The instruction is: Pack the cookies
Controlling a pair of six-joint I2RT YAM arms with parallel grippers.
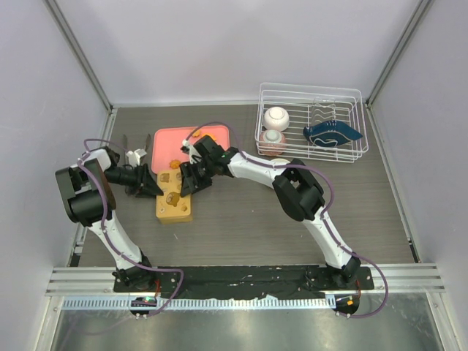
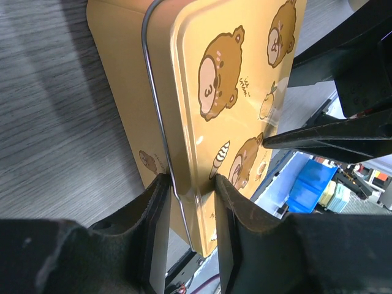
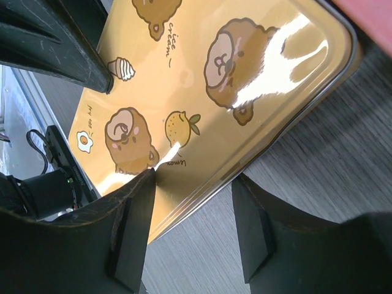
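The yellow tin [image 1: 174, 210] with the brown bear drawings lies on the dark table [image 1: 248, 227], and both arms meet over it. The left gripper [image 2: 190, 180] is near the middle of the tin's left long side. Its two fingers [image 2: 156, 208] are pressed together on the rim of the lid [image 2: 239, 73], one on the outside of the rim and one on the printed top. The right gripper [image 3: 193, 177] is at the opposite long side of the tin. Its jaws are spread and stand astride the edge of the lid, one tip over the printed face and the other off the lid, above the table. I cannot tell if the lid sits fully down on the tin.

Just behind the tin is a pink tray [image 1: 212, 135], and one orange cookie [image 1: 174, 162] lies on its near edge. At least one more can be made out at the tray's far end. Well apart from the tin, at the far right, stands a white wire dish rack [image 1: 311, 88].
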